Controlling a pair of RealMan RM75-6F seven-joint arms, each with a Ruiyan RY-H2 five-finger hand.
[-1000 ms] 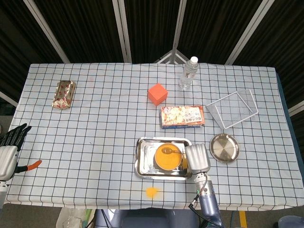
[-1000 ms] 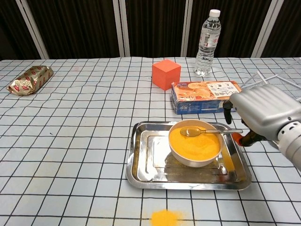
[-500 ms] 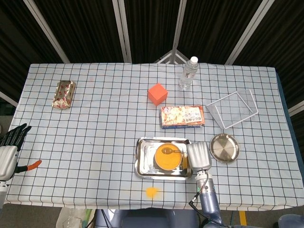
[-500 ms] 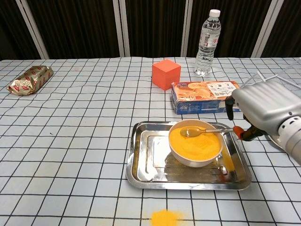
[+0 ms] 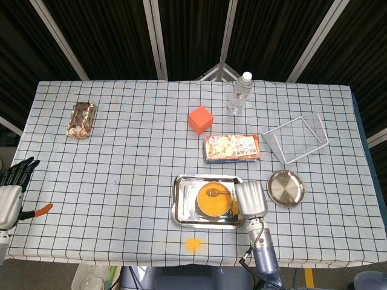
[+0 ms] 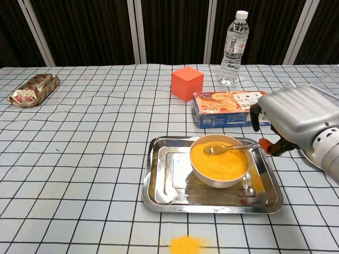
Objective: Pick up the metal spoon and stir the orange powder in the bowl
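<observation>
My right hand [image 6: 296, 123] is at the right edge of the steel tray [image 6: 159, 180], and its fingers are apart near the end of the metal spoon [image 6: 225, 148], so I am not yet grasping it. The spoon lies almost level across the rim of the bowl [image 6: 220, 177], and its scoop rests on the orange powder [image 6: 217, 161] near the back of the bowl. The bowl stands inside the tray, toward its right side. My left hand [image 5: 12, 187] is far away at the left edge of the table [image 5: 139, 151], with the fingers spread and holding nothing. Compared with half a second ago, my right hand has moved a little to the left, closer to the bowl, and the spoon scoop stays in nearly the same place on the powder.
</observation>
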